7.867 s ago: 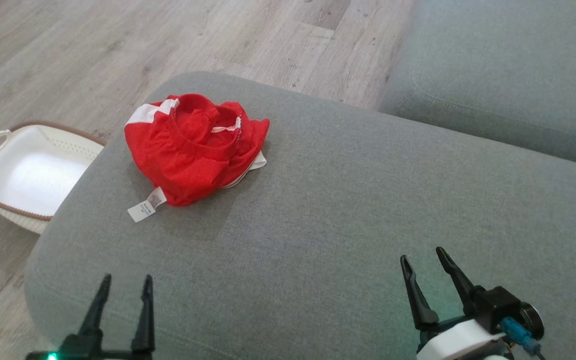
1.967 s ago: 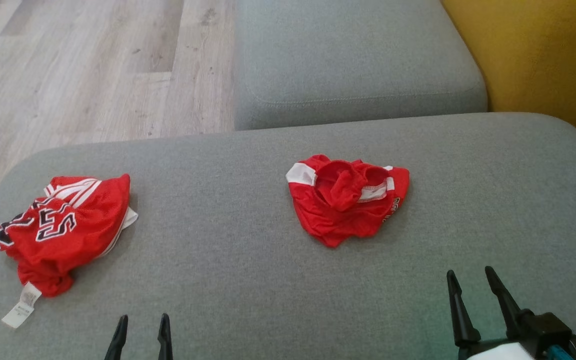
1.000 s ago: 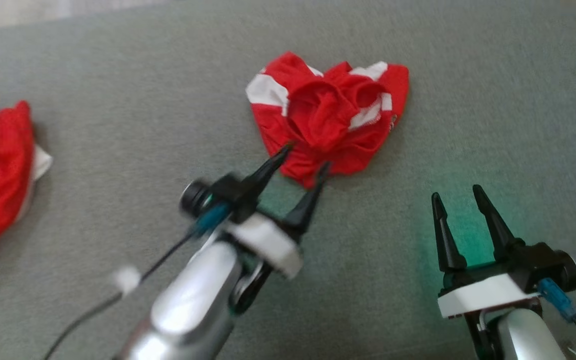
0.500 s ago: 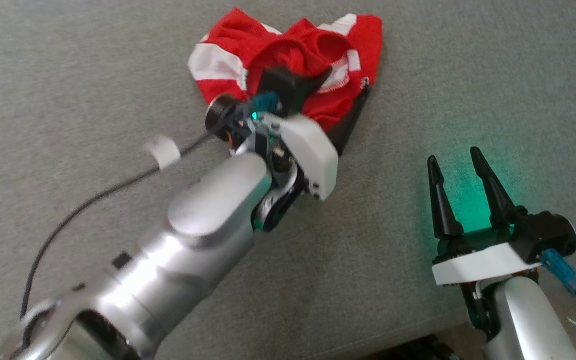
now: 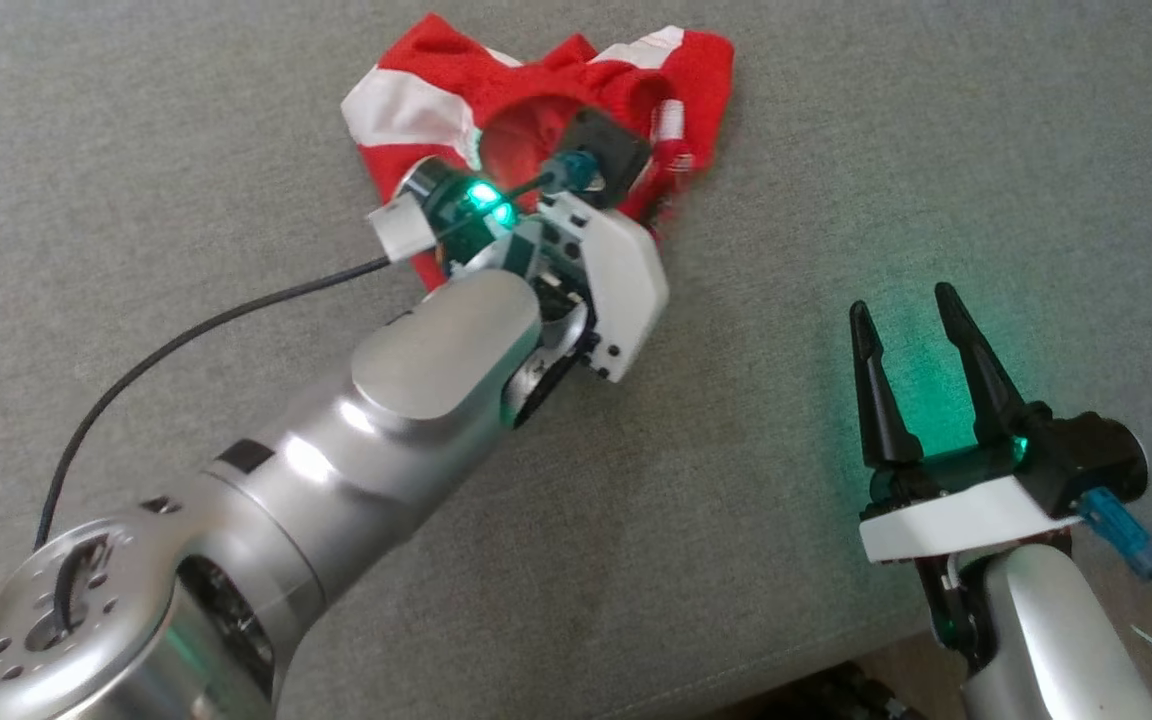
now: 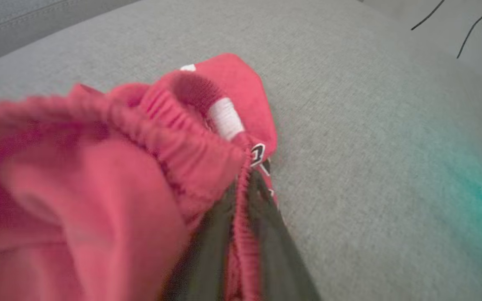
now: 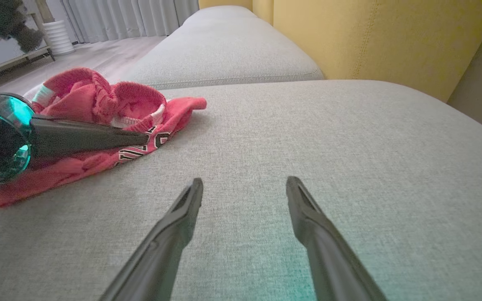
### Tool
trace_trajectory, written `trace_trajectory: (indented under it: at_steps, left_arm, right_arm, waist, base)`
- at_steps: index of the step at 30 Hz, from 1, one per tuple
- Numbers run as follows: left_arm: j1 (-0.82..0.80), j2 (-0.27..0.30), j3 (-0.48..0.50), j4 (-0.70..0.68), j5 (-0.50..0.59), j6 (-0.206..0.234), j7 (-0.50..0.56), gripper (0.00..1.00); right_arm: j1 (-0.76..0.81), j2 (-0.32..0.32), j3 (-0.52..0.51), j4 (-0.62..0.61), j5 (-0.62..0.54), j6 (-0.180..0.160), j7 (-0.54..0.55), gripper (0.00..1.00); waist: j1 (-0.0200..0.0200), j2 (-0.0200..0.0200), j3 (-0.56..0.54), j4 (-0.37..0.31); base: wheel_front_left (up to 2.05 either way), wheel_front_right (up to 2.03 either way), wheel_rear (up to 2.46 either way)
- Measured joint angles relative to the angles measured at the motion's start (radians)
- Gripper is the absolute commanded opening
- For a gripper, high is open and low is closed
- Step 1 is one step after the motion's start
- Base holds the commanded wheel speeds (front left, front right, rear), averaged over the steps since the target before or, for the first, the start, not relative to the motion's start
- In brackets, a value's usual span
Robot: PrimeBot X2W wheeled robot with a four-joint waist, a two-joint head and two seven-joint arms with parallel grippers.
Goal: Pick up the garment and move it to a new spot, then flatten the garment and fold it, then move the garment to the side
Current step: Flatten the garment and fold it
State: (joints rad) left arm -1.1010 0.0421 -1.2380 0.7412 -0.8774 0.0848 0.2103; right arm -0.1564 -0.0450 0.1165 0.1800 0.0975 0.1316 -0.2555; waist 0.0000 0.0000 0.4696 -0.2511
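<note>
Two claws in view. We see the left claw (image 6: 246,184) pressed in on the garment (image 5: 406,95), its dark fingers (image 6: 278,251) nearly together with a ridge of the red elastic waistband pinched between them. The garment is a crumpled pair of red shorts with white bands and black-and-white lettering. It lies bunched on the grey sofa cushion (image 5: 836,150), around and ahead of the left claw's tips. In the right wrist view we see one left finger lying across the near side of the heap, just above the lettering. The left arm (image 5: 416,380) reaches in from the lower left, with a black cable (image 5: 186,330) trailing from it over the cushion. The right claw (image 5: 902,302) is spread wide with nothing between its fingers, just above bare cushion. The garment sits ahead of it and well to its left, apart from it. Green glow on the cushion under the right claw. Past the right claw's tips we see a second grey cushion (image 7: 224,50) and a yellow backrest (image 7: 370,33).
</note>
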Motion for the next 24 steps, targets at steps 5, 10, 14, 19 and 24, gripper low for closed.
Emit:
trace_trajectory:
  at_steps: [5,10,14,19,24]
  left_arm:
    - [0.002,0.007,-0.013,-0.012,-0.033,-0.029,-0.078,0.0]
    - [0.001,0.008,-0.012,-0.13,-0.08,-0.061,-0.167,0.0]
    - [0.004,0.007,-0.033,-0.215,-0.072,-0.101,-0.153,0.0]
    - [0.093,0.053,-0.056,-0.273,0.044,-0.123,-0.11,0.0]
    - [0.328,0.112,-0.058,-0.26,0.151,-0.148,-0.084,0.89]
  right_arm:
    - [0.002,0.0,-0.006,0.009,0.008,0.0,0.0,1.0]
    - [0.011,0.0,-0.016,0.019,0.008,0.0,0.0,1.0]
    - [0.049,0.0,-0.038,0.017,0.004,0.0,0.0,1.0]
    - [0.071,0.0,-0.067,0.011,-0.014,0.0,0.0,1.0]
    - [0.069,0.0,-0.073,0.005,-0.029,0.0,0.0,1.0]
  waist:
    - [0.0,0.0,-0.032,0.007]
    - [0.0,0.0,-0.084,0.024]
    - [-0.0002,0.0,-0.125,0.049]
    - [-0.0001,0.0,-0.141,0.093]
    - [0.0,0.0,-0.135,0.139]
  base:
    - [0.0,0.0,0.0]
    - [0.0,0.0,0.0]
    - [0.0,0.0,0.0]
    - [0.0,0.0,0.0]
    - [0.0,0.0,0.0]
